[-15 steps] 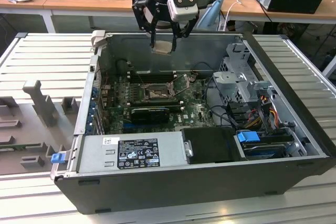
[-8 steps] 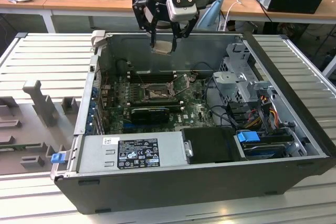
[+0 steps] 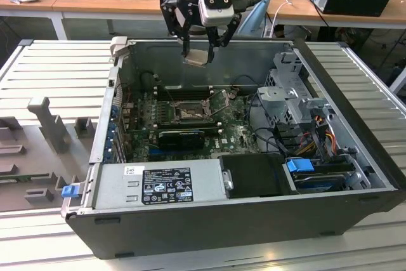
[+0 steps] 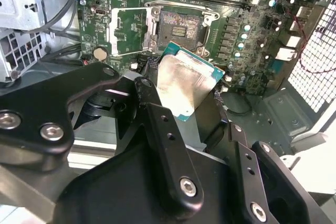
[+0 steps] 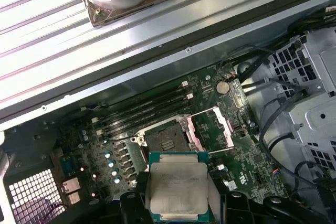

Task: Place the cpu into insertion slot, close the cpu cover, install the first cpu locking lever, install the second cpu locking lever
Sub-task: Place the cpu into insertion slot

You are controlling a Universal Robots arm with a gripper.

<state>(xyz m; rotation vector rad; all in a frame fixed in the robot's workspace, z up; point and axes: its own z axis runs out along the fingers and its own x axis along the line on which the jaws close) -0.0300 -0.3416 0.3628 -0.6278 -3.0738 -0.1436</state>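
My gripper (image 3: pixel 198 54) hangs above the open computer case, shut on the cpu (image 3: pixel 196 57), a pale square chip held by its edges. In both wrist views the cpu (image 4: pixel 186 82) (image 5: pixel 178 186) sits between the black fingers (image 4: pixel 157 124), tilted, well above the board. The insertion slot (image 3: pixel 188 113) (image 4: pixel 178 27) (image 5: pixel 165 139) lies bare below and slightly ahead of the chip. The cpu cover (image 4: pixel 126 32) (image 5: pixel 212 127) is a silvery frame, swung open and lying beside the slot.
Long black memory slots (image 5: pixel 144 109) run beside the socket. A black graphics card (image 3: pixel 181 136), the power supply (image 3: pixel 158 185), a metal drive cage (image 3: pixel 285 93) and loose cables (image 3: pixel 266 125) crowd the case. Its walls (image 3: pixel 104 125) surround the board.
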